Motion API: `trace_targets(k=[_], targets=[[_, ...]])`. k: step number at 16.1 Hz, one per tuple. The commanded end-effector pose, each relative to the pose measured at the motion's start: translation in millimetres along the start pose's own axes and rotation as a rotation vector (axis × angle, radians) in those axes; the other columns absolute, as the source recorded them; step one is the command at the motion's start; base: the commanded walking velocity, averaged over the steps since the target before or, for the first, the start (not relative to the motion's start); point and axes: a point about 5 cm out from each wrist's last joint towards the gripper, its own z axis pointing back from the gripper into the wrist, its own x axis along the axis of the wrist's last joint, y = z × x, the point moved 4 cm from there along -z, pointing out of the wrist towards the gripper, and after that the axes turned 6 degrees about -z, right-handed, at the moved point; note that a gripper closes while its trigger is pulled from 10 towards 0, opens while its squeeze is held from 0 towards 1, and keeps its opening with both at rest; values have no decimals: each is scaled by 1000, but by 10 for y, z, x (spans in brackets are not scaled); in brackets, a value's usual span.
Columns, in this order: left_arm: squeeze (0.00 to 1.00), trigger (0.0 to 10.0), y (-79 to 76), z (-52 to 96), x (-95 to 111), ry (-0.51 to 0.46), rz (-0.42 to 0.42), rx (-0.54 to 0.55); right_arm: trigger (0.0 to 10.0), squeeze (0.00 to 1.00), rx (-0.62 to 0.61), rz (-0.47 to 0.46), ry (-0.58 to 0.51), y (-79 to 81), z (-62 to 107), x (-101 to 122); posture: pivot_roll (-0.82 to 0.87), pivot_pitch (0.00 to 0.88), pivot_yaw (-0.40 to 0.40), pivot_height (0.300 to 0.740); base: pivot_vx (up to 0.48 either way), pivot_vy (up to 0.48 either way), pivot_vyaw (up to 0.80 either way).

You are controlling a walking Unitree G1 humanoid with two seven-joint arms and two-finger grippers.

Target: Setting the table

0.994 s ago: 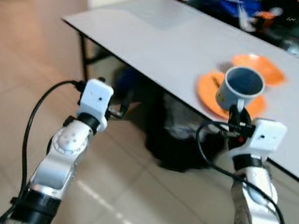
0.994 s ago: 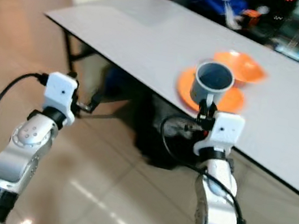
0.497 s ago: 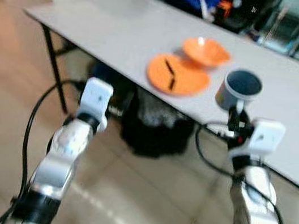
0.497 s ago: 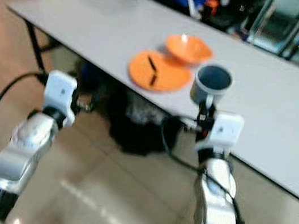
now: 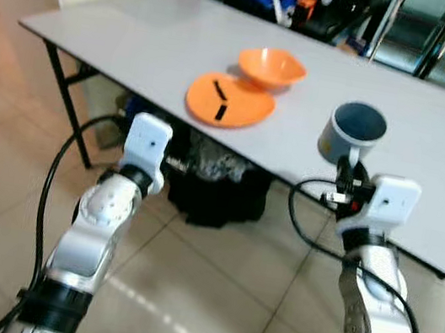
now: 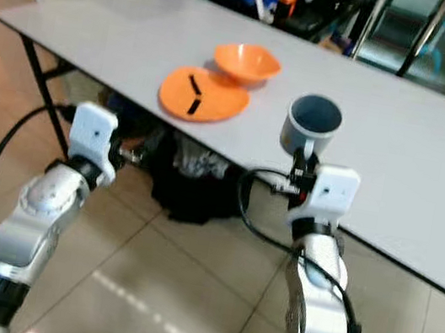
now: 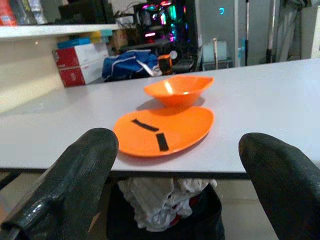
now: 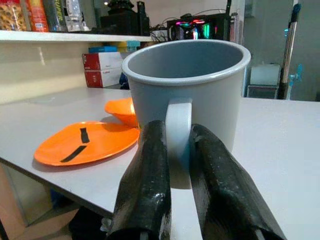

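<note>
A: From the head views, what sits near the orange plate (image 5: 229,102)?

B: The orange bowl (image 5: 272,66) touches its far edge; the bowl looks empty, and the plate carries two short dark strips. The grey mug (image 5: 353,134) is held upright, its inside empty, above the tabletop's (image 5: 125,31) near edge, off to the plate's right.

A: And the arms?

B: The right end effector (image 5: 346,163) is raised in front of the tabletop edge, clamped on the mug's handle from the near side. The left end effector (image 6: 132,156) reaches forward in front of the tabletop edge, near the plate's left; I cannot tell its fingers from here. Beige floor tiles and a dark bag lie under the tabletop.

A: Left wrist view?

B: Its two black fingers (image 7: 75,185) stand wide apart, holding nothing, with the plate and bowl straight ahead between them. Red boxes, a blue bag and lit computer gear stand beyond the bowl.

A: Right wrist view?

B: Both fingers (image 8: 147,185) squeeze the handle of the mug, which is off the tabletop; the plate and bowl lie beside it, further off.
</note>
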Motion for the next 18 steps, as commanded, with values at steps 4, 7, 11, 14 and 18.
trace_targets(k=[4, 7, 11, 14, 18], targets=[[0, 10000, 36, -9, 64, -22, -18, -7, 10000, 0, 13, -6, -18, 41, -34, 46, 123, 0, 20, 740, 361, 0, 0], [0, 10000, 34, -10, 65, -22, -16, -11, 10000, 0, 14, -7, -17, 46, -38, 44, 123, 0, 21, 740, 369, 0, 0], [0, 10000, 13, -6, 64, -21, -29, -27, 10000, 0, 17, -8, -16, 53, -41, 42, 124, 0, 19, 740, 368, 0, 0], [0, 10000, 12, -8, 65, -22, -28, -30, 10000, 0, 16, -7, -16, 58, -41, 41, 123, 0, 20, 740, 369, 0, 0], [0, 10000, 1, -11, 74, -23, -32, -39, 10000, 0, 16, -7, -15, 58, -44, 39, 124, 0, 21, 740, 369, 0, 0]])
